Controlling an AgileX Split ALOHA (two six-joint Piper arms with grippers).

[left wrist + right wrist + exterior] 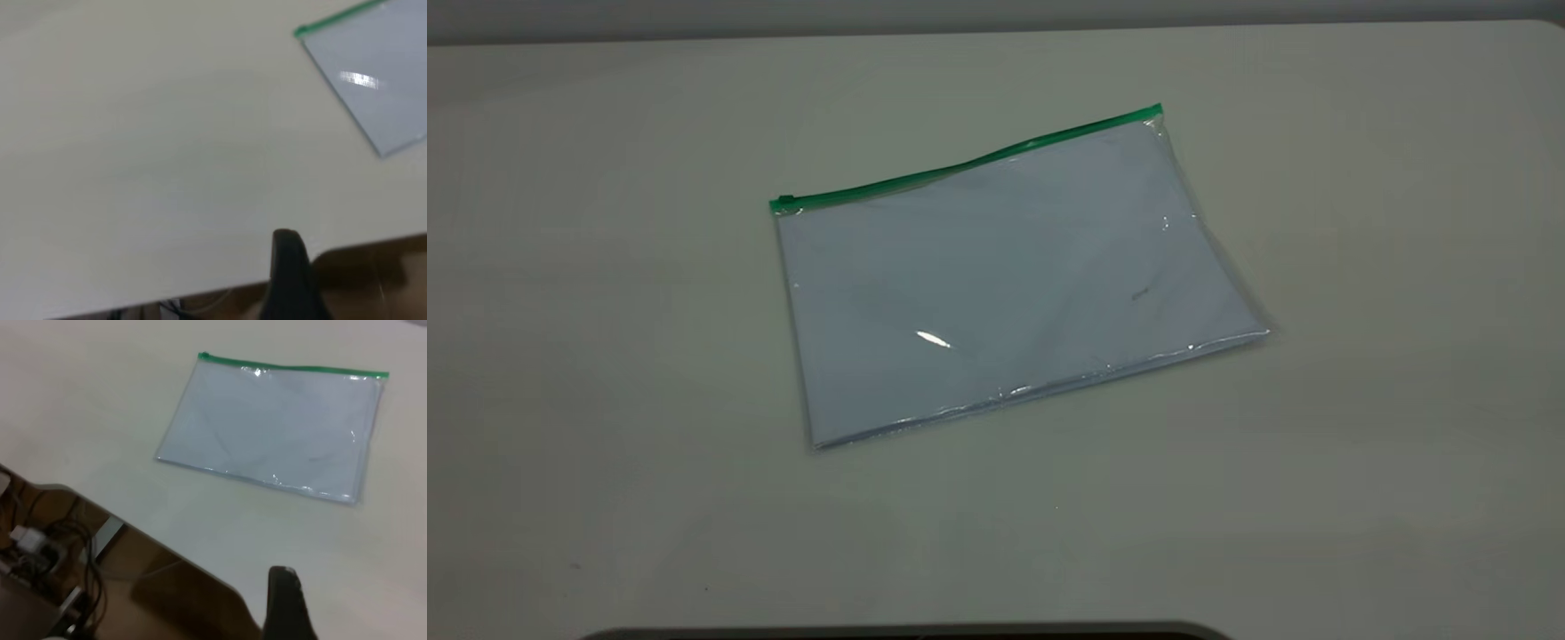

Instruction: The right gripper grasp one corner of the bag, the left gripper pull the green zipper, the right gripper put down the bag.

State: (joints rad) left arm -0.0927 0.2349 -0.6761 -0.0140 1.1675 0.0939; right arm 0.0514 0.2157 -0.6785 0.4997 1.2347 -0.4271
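The bag [1014,276] lies flat on the pale table [605,356], a clear pouch with white paper inside. The green zipper [969,164] runs along its far long edge, with the slider tab [785,203] at the left end. The clear corner [1158,114] at the zipper's right end lies free. No gripper shows in the exterior view. The left gripper [288,267] shows only as a dark blunt piece by the table edge, far from the bag [373,80]. The right gripper [285,603] shows likewise, apart from the bag [273,427] and zipper [293,368].
The table edge [133,520] runs close to the right gripper, with cables and boxes [40,547] below it. The left wrist view shows the table edge [200,290] and a brown floor. A dark curved rim [907,633] lies at the exterior view's bottom.
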